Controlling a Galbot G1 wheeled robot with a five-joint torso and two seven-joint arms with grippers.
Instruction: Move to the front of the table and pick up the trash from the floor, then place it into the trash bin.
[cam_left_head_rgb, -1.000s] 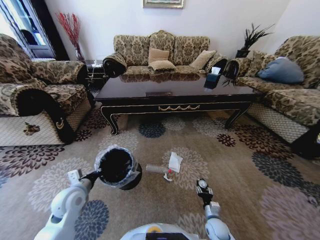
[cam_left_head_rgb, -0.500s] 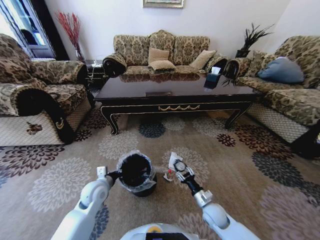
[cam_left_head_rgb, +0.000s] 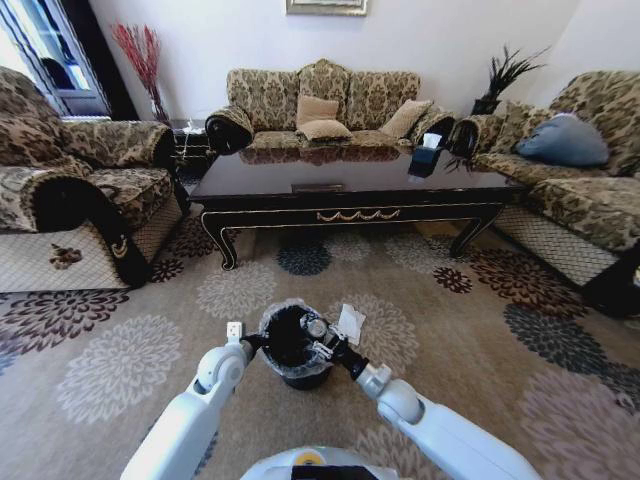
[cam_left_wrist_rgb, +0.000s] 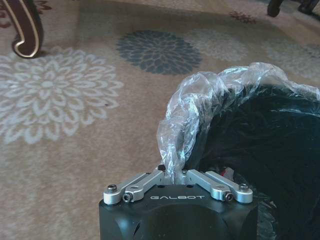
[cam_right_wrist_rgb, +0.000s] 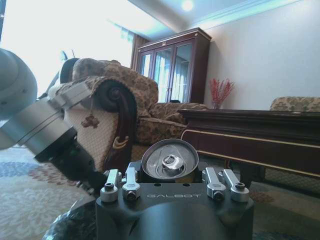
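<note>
Clear plastic liner (cam_left_wrist_rgb: 200, 115) is what your left gripper (cam_left_wrist_rgb: 175, 172) has closed on: in the left wrist view its fingers pinch the folded film at the rim of the trash bin (cam_left_head_rgb: 292, 345), and that grip holds the bin in front of the robot. Compare a second ago and you'll see the bin has travelled with that arm from the left of the carpet toward the middle, so the bin was brought to the litter rather than the other way round.

Moving left, your right gripper (cam_left_head_rgb: 318, 338) has swung in from the open floor (cam_left_head_rgb: 480, 340) and now sits over the bin's mouth. It is clamped around a drinks can (cam_right_wrist_rgb: 169, 160); the right wrist view shows the can's silver pull-tab end seated between the fingers (cam_right_wrist_rgb: 125, 185). I'd judge this piece is ready for release, since the can appears to hang above the black opening.

Just right of the bin, the crumpled white paper (cam_left_head_rgb: 350, 323) lies on the carpet, so you have trash left to collect. The table (cam_left_head_rgb: 350, 190) stands well beyond, untouched.

Watch the release: the liner is held only by a thin pinch, and a knock to the rim might tug it loose.
</note>
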